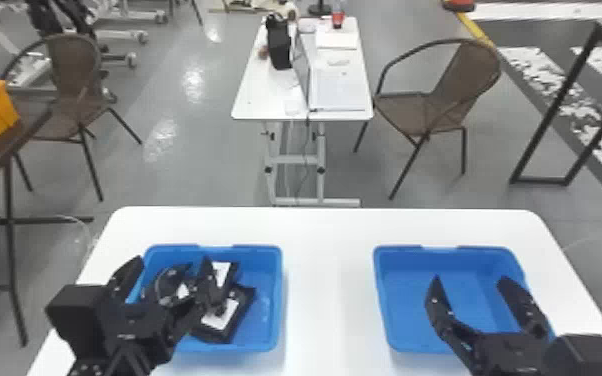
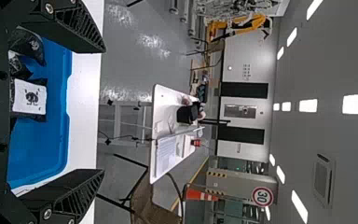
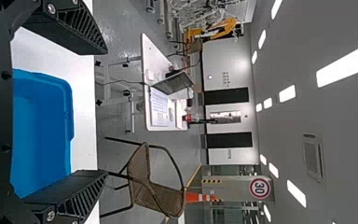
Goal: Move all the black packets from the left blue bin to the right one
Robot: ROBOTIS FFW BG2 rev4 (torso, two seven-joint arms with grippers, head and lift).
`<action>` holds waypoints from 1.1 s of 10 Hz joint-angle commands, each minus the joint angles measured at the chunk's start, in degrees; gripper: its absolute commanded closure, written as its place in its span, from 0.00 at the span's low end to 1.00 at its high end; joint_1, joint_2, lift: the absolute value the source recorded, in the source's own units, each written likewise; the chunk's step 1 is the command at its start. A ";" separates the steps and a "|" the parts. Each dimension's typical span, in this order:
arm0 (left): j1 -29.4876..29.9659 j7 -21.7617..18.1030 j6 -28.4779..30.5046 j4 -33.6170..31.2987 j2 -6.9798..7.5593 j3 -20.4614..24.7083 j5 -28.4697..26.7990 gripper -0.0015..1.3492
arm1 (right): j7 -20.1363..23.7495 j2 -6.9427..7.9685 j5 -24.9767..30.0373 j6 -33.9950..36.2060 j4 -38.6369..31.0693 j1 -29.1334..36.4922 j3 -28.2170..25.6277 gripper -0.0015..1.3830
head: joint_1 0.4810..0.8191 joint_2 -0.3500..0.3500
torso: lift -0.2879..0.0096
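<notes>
1. While the left claw (image 1: pixel 173 260) is hovering at the left blue bin (image 1: pixel 279 300), its two fingers are standing wide apart and gripping nothing; that spread is probably leaving room for a packet to fit between them.
2. Over on the other side, the right claw (image 1: pixel 469 278) is also gaping wide and carrying nothing. It is pointing toward the right blue bin (image 1: pixel 465 260), seemingly waiting near the place where packets are meant to go.
3. The black packets (image 1: pixel 220 315) are lying bunched in the left bin, at least three of them. Two are showing white faces, and their edges are seemingly overlapping, so a careless pinch could be catching two at once.
4. Since the visible packets are all sitting in the left bin, the job is probably only beginning, and the next move is calling for a descent onto one packet.
5. Both bins are resting apart on the white counter (image 1: pixel 330 280), likely so that each arm is having its own working space.
6. Farther out, a laptop (image 1: pixel 337 92) is standing open on another table (image 1: pixel 260 100).
</notes>
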 commanded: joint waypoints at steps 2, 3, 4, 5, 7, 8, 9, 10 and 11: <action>-0.10 -0.20 0.28 0.00 -0.39 0.30 -0.27 0.08 | 0.00 0.00 -0.14 0.00 0.00 -0.05 0.00 0.08 | 0.63 0.53 | 0.97; -0.27 -0.81 0.63 0.00 -0.57 0.48 -0.27 0.08 | 0.00 0.00 -0.14 0.00 0.00 -0.05 0.00 0.08 | 0.63 0.53 | 0.97; -0.45 -1.25 0.99 0.00 -0.66 0.57 -0.27 0.07 | 0.00 0.00 -0.22 0.00 0.00 -0.05 0.00 0.08 | 0.63 0.53 | 0.97; -0.45 -1.52 0.99 0.00 -0.75 0.65 -0.27 0.07 | 0.00 0.00 -0.22 0.00 0.00 -0.05 0.00 0.08 | 0.63 0.53 | 0.97; -0.36 -1.52 0.63 0.09 -0.75 0.74 -0.62 0.08 | 0.00 0.00 -0.31 0.00 0.00 0.03 0.00 0.08 | 0.63 0.53 | 0.97; -0.45 -1.52 0.37 0.18 -0.92 0.74 -0.79 0.08 | 0.00 0.00 -0.40 0.00 0.08 0.03 0.00 0.08 | 0.63 0.53 | 0.97; -0.71 -1.52 0.90 0.53 -1.27 1.09 -0.79 0.08 | 0.00 0.00 -0.49 0.09 0.17 -0.05 0.00 0.08 | 0.63 0.53 | 0.97; -1.68 -1.52 1.34 1.24 -1.71 1.71 -0.62 0.08 | 0.00 0.00 -0.75 0.09 0.26 -0.05 0.00 0.08 | 0.63 0.53 | 0.97; -2.73 -1.60 3.01 1.59 -2.06 2.59 -0.62 0.09 | 0.18 0.00 -0.84 0.09 0.35 -0.14 0.00 0.08 | 0.63 0.54 | 0.97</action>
